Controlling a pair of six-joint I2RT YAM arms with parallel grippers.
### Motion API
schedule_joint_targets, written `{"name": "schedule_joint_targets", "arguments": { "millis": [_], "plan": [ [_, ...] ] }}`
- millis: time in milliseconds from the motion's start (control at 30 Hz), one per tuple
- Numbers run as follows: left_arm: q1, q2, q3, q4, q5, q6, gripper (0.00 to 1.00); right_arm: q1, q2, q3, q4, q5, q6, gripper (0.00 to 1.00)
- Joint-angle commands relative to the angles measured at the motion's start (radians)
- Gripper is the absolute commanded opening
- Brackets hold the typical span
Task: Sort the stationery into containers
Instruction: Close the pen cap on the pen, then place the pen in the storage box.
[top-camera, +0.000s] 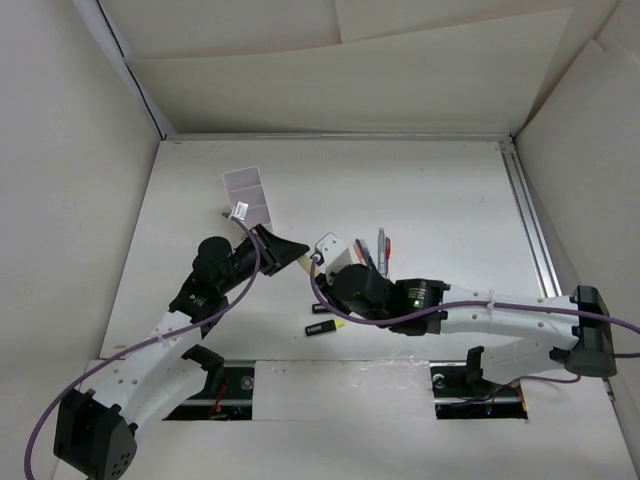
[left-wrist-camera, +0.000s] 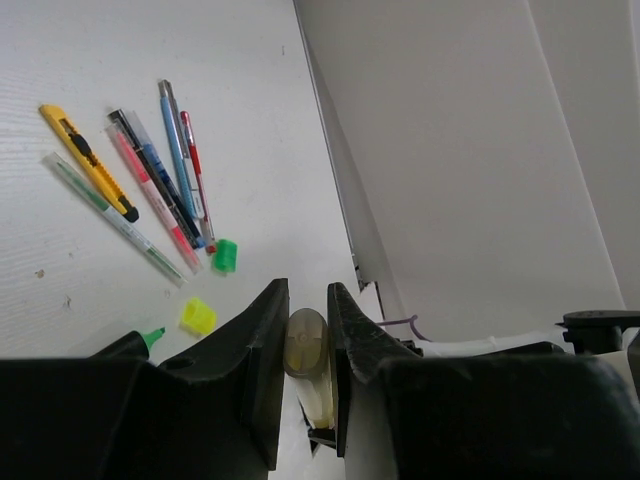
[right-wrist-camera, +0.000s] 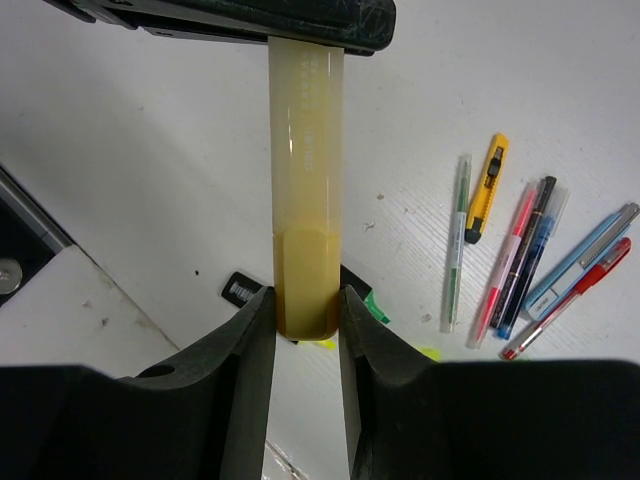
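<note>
A translucent yellow pen (right-wrist-camera: 308, 180) hangs in the air, held at both ends. My right gripper (right-wrist-camera: 305, 298) is shut on its darker yellow end. My left gripper (left-wrist-camera: 307, 300) is shut on the other end (left-wrist-camera: 306, 342), which faces the left wrist camera. In the top view the two grippers meet nose to nose, left (top-camera: 290, 251) and right (top-camera: 326, 247). More stationery lies on the table: a yellow cutter (left-wrist-camera: 88, 163), green, pink, blue and red pens (left-wrist-camera: 178, 165), a green cap (left-wrist-camera: 225, 256) and a yellow cap (left-wrist-camera: 197, 316). The white container (top-camera: 248, 195) stands behind the left gripper.
Two black highlighters (top-camera: 321, 327) lie on the table below the grippers; one shows a green tip (right-wrist-camera: 376, 306) under the held pen. Cardboard walls (top-camera: 90, 200) close in the table at the left, back and right. A metal rail (top-camera: 530, 220) runs along the right side.
</note>
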Motion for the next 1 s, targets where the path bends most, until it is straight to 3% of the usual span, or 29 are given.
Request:
{"name": "schedule_joint_targets", "arguments": {
  "millis": [0,67,133,233,367,567,700,967],
  "plan": [
    [-0.026,-0.012,-0.011,-0.066,0.07,0.027,0.0,-0.013,0.0,0.085,0.227,0.028,-0.018,0.18],
    [-0.026,-0.024,-0.002,-0.066,0.058,0.027,0.0,-0.013,0.0,0.085,0.227,0.028,-0.008,0.3],
    [-0.026,-0.034,0.009,-0.075,0.049,0.027,0.0,-0.013,0.0,0.085,0.227,0.028,-0.008,0.35],
    [-0.026,-0.034,0.018,-0.084,0.049,0.027,0.0,-0.013,-0.011,0.076,0.227,0.028,-0.008,0.59],
    [-0.026,-0.034,0.018,-0.084,0.04,0.027,0.0,-0.013,-0.032,0.066,0.227,0.017,0.002,0.71],
    [-0.026,-0.034,0.05,-0.106,0.02,0.038,0.0,-0.013,-0.052,0.057,0.196,0.027,0.002,0.75],
    [-0.026,-0.024,0.102,-0.158,-0.064,0.087,0.0,-0.013,-0.17,0.015,0.152,0.017,0.012,0.75],
    [-0.026,0.009,0.254,-0.25,-0.486,0.184,0.0,-0.013,-0.397,-0.162,0.049,0.056,0.075,0.75]
  ]
}}
